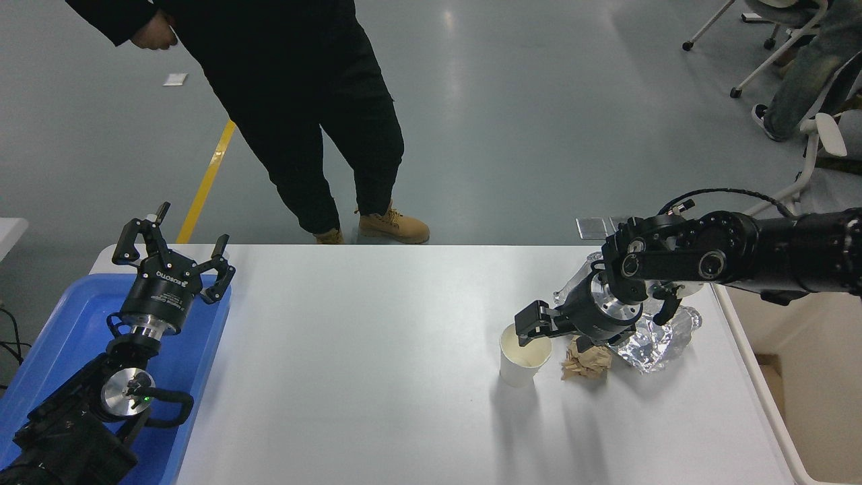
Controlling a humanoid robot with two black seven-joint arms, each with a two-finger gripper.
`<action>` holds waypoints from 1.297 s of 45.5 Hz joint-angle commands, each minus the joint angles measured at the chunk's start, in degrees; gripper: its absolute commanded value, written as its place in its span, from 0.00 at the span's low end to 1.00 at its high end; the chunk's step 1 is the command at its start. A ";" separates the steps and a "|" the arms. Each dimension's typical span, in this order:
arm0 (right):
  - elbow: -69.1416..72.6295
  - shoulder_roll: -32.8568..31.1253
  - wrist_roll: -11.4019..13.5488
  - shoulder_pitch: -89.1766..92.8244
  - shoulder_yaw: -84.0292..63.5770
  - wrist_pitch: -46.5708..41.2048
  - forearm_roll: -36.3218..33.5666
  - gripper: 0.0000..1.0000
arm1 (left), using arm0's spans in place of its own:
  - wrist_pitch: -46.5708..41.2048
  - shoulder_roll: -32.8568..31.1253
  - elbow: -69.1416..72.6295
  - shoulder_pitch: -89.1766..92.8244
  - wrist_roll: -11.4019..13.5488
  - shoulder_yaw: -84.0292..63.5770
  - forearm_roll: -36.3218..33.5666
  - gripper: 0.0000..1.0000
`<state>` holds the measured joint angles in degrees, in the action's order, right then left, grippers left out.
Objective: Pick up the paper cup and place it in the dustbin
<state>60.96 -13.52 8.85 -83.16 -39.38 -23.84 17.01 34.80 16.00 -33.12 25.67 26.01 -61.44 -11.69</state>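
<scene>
The small white paper cup point(520, 360) stands upright right of the table's middle. My right gripper point(528, 322) reaches in from the right and sits at the cup's far rim, open, with its fingers just above and at the rim; I cannot tell whether they touch it. The beige dustbin point(825, 391) stands off the table's right edge, its far part hidden behind my right arm. My left gripper point(176, 228) is parked open over the blue tray at the lower left.
A crumpled brown paper wad point(587, 362) lies right beside the cup. A crinkled foil tray point(656, 337) lies behind it, partly under my right wrist. A blue tray point(60, 337) lies at the left. A person in black point(296, 101) stands at the far side.
</scene>
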 commanded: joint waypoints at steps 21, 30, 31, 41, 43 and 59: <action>-7.61 4.55 0.03 7.49 -0.52 6.70 0.74 0.69 | 0.00 0.00 -0.02 0.00 0.00 0.00 0.00 0.98; -7.61 4.64 -0.06 7.05 -2.19 6.70 0.74 0.28 | 0.00 0.08 0.07 0.00 -0.09 0.00 0.00 0.98; -7.61 4.64 -0.06 6.96 -2.19 6.70 0.66 0.27 | 0.00 0.00 0.07 0.00 0.00 0.00 0.00 0.98; -7.44 4.55 -0.06 6.35 -2.36 6.53 0.48 0.00 | 0.00 0.00 -0.02 0.00 0.00 0.00 0.00 0.98; -7.35 4.47 -0.15 6.17 -2.45 6.44 0.48 0.00 | 0.00 0.00 -0.02 0.00 -0.09 0.00 0.00 0.98; -4.45 0.87 -0.41 1.08 -2.36 5.21 0.57 0.00 | 0.00 0.00 -0.02 0.00 0.00 0.00 0.00 0.98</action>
<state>54.07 -9.84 8.68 -78.37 -41.73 -17.71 17.62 34.80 16.00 -33.10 25.66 26.01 -61.44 -11.69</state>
